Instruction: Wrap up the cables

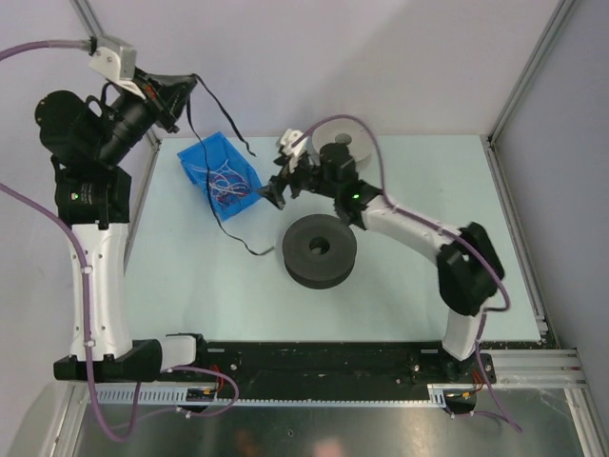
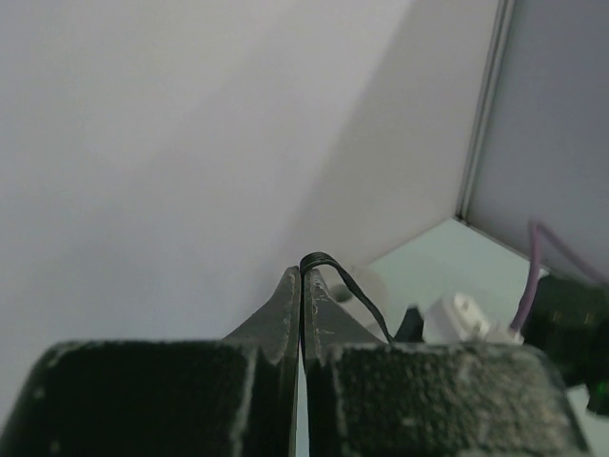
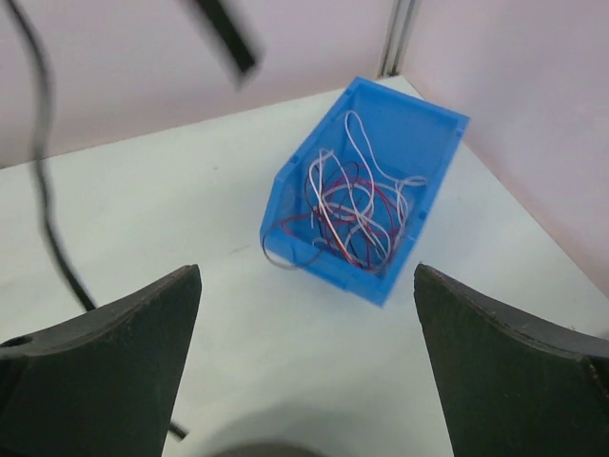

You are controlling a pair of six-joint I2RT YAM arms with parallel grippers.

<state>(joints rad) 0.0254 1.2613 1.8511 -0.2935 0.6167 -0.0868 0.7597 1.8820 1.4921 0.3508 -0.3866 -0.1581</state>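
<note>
Black cord, the cable [image 1: 249,251], hangs pinched in the left fingers [image 1: 181,95], which are held high over the far-left corner of the desk [image 1: 419,181]. In the left wrist view those fingers [image 2: 276,314] are pressed flat together, with a small loop of the cable [image 2: 328,265] poking out at their tips.

From the grip the cable's long run drops toward the near edge and crosses over the blue bin [image 1: 195,157]. It reaches the desk just past the bin and there bends right, so its lower end points at the black spool [image 1: 319,249]. A shorter tail leaves the grip toward the right and ends just past the right side of the bin.

The bin [image 3: 433,129] sits near the far-left corner and holds a tangle of red and white wires [image 3: 350,214]. The black spool lies flat near the middle of the desk; a paler spool [image 1: 354,131] stands by the far edge.

The right fingers [image 1: 274,193] hover between bin and black spool, pointing left. They are spread wide [image 3: 114,324] with nothing between them, and the cable [image 3: 46,205] passes to their left.
</note>
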